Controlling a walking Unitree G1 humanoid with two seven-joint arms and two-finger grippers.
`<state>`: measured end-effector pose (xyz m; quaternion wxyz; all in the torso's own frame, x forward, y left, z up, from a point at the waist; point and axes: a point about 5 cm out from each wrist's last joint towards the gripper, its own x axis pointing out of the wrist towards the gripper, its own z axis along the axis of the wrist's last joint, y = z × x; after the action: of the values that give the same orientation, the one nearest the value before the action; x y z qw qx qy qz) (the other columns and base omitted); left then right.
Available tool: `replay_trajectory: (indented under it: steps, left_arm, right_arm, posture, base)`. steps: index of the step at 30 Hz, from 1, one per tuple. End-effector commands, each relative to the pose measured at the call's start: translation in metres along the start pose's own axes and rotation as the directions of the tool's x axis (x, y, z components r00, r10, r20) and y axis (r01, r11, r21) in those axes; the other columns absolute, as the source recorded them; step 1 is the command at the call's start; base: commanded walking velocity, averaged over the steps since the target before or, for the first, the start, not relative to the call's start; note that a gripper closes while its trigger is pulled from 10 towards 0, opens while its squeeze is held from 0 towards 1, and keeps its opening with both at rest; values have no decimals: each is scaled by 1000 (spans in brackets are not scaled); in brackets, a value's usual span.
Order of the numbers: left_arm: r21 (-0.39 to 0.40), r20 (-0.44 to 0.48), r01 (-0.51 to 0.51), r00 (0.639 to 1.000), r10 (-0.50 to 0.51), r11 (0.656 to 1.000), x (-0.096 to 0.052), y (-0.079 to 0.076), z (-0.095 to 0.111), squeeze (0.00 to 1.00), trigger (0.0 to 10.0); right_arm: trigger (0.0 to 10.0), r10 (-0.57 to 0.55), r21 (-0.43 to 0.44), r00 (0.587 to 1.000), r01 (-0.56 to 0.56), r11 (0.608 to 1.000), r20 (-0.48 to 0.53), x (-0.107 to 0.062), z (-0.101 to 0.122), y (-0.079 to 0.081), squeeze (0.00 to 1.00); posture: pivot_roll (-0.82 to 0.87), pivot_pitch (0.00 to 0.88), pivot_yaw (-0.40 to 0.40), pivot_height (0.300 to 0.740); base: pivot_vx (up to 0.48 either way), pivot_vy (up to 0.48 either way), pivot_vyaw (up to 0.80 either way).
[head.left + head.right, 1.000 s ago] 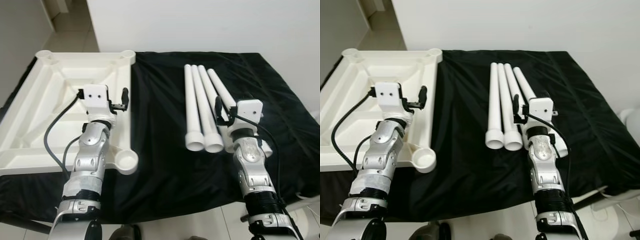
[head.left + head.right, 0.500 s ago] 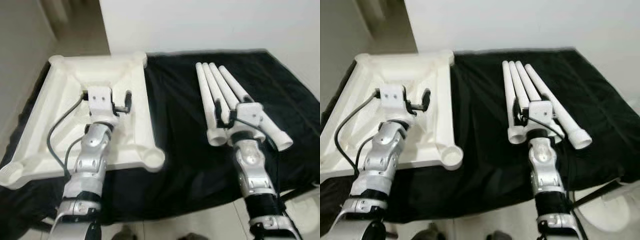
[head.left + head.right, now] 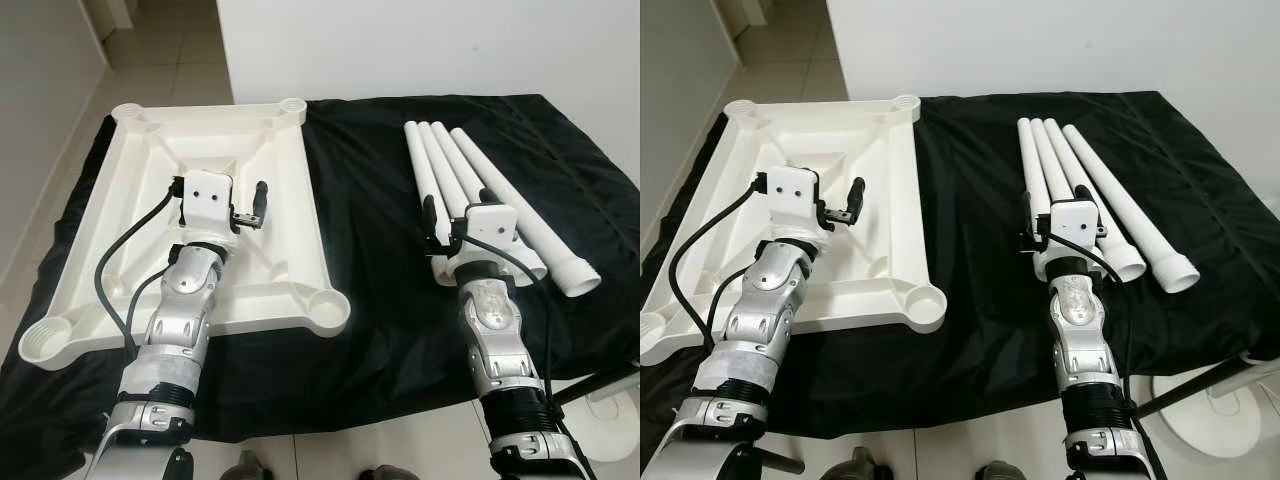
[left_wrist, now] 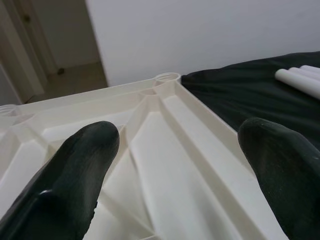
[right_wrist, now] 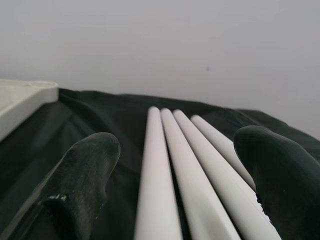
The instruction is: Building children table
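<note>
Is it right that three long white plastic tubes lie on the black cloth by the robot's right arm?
Not quite: there are four long white plastic tubes, not three, as the right eye view shows. They do lie side by side on the black cloth by the right gripper.
</note>
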<state>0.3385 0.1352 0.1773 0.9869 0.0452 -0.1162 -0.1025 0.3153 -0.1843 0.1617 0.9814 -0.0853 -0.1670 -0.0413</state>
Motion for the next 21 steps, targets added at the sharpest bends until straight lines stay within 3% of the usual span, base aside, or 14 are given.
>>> replay_trajectory:
  steps: [1,5,9,10,11,12,16,18,20,21]
  left_arm:
    - [-22,-11,76,997,-77,997,-2,-6,-1,0,10000]
    - [-19,-6,133,991,-134,991,-4,-13,-1,0,10000]
    - [-22,15,293,956,-293,956,-13,-27,3,0,10000]
    - [-29,16,320,947,-320,947,-15,-29,4,0,10000]
    - [-29,16,320,947,-320,947,-15,-29,4,0,10000]
    - [-43,17,350,937,-349,936,-17,-31,4,0,10000]
    - [-58,23,425,905,-424,903,-26,-38,7,0,10000]
    - [-68,21,512,859,-511,856,-37,-47,7,0,10000]
    - [-73,20,531,847,-531,844,-40,-48,7,0,10000]
    - [-92,-6,567,822,-570,818,-46,-54,5,0,10000]
  right_arm:
    - [10000,-11,4,999,11,1000,-30,-2,-4,-2,0]
    - [10000,-4,21,999,5,1000,-51,-2,-6,-1,0]
    - [10000,60,25,994,-58,998,-91,-4,-11,5,0]
    - [10000,72,27,993,-70,997,-95,-5,-12,7,314]
    - [10000,72,27,993,-70,997,-95,-5,-12,7,314]
    - [10000,91,41,991,-87,995,-100,-7,-13,8,1000]
    - [10000,98,39,989,-95,995,-108,-10,-15,10,1000]
    - [10000,106,37,986,-102,994,-129,-13,-18,12,1000]
    - [10000,111,40,985,-106,994,-136,-14,-19,13,1000]
    - [10000,135,59,978,-127,990,-158,-18,-23,16,0]
  posture:
    - [-47,62,41,740]
    - [-49,64,44,740]
    - [-51,64,46,740]
    - [-52,65,46,740]
    - [-52,65,46,740]
    - [-52,65,46,740]
    - [-52,66,47,740]
    - [-51,72,45,740]
    - [-51,72,45,740]
    - [-50,73,45,740]
  base:
    - [0,0,0]
    - [0,0,0]
    - [0,0,0]
    - [0,0,0]
    - [0,0,0]
    - [0,0,0]
    - [0,0,0]
    - [0,0,0]
    - [0,0,0]
    - [0,0,0]
